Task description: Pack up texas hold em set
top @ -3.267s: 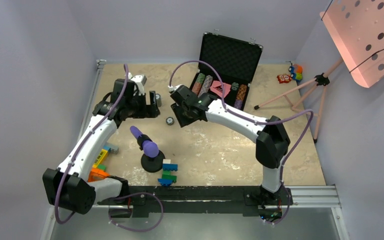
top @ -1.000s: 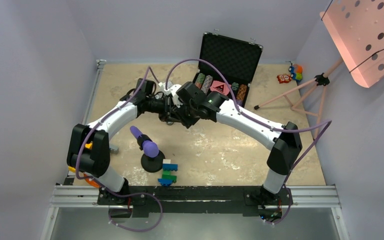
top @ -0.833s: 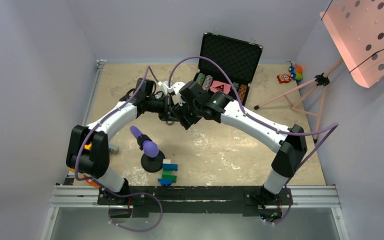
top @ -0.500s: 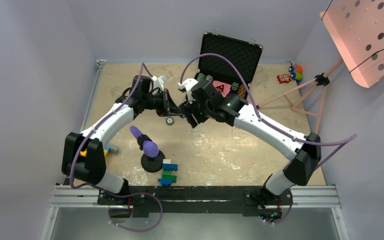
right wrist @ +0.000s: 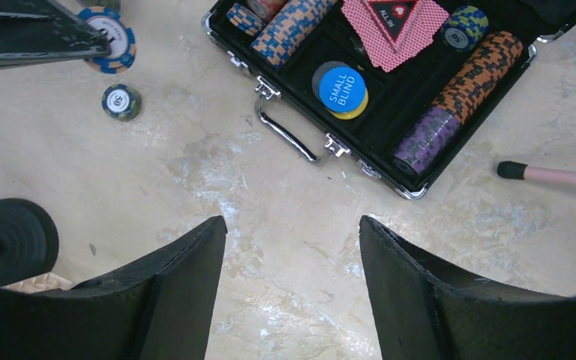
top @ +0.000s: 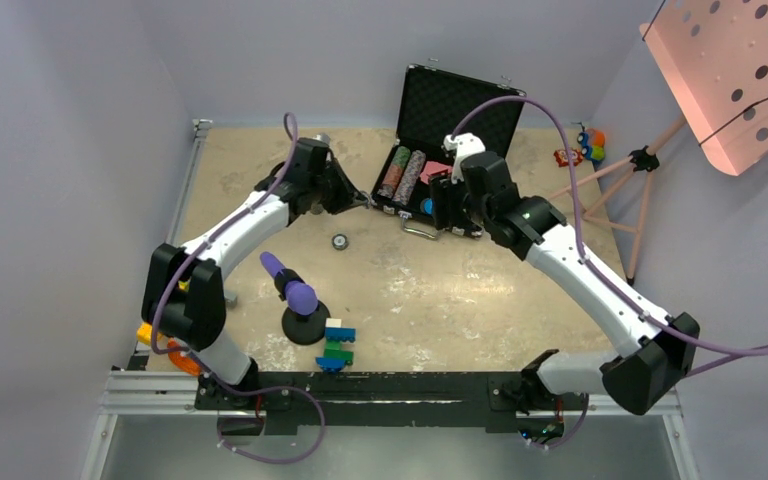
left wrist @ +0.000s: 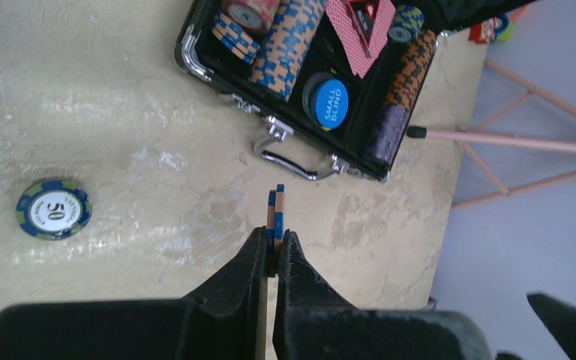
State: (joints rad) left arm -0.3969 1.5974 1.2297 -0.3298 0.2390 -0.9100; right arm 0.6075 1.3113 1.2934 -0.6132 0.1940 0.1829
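Black foam-lined poker case (left wrist: 361, 94) lies open just ahead of the left jaws, which pinch a blue-and-orange striped chip (left wrist: 275, 214) edgewise, so I'd keep it upright going into the matching chip row (left wrist: 285, 45); right jaws wide, empty.

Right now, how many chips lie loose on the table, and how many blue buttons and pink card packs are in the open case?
Loose chips on the table: 2
Blue button in the case: 1
Pink card pack in the case: 1
Total: 4
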